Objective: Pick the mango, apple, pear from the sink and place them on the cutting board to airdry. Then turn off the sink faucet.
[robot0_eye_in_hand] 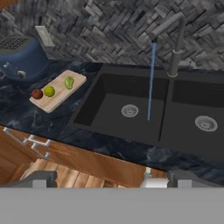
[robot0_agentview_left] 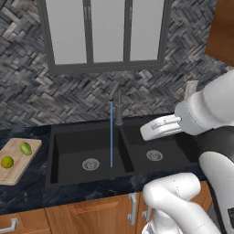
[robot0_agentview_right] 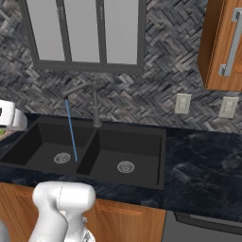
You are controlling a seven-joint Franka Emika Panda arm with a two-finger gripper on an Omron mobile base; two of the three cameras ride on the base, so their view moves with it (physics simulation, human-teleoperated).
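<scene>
Matte black sink (robot0_agentview_left: 87,141), dark grey faucet (robot0_agentview_left: 118,107), thin blue water stream (robot0_agentview_left: 111,135). Tan grained board (robot0_eye_in_hand: 59,90) bears a red apple (robot0_eye_in_hand: 37,93), yellow-green fruit (robot0_eye_in_hand: 49,91), green pear (robot0_eye_in_hand: 69,82). Dark marbled counter (robot0_agentview_right: 203,160), grey herringbone wall (robot0_agentview_right: 156,99).

Grey herringbone wall (robot0_agentview_left: 27,91), frosted window (robot0_agentview_left: 105,32), wooden cabinets (robot0_agentview_left: 91,212).

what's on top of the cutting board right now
Three fruits lie on the cutting board: the red apple, a yellow-green round fruit and a green elongated fruit. Nothing covers them.
</scene>
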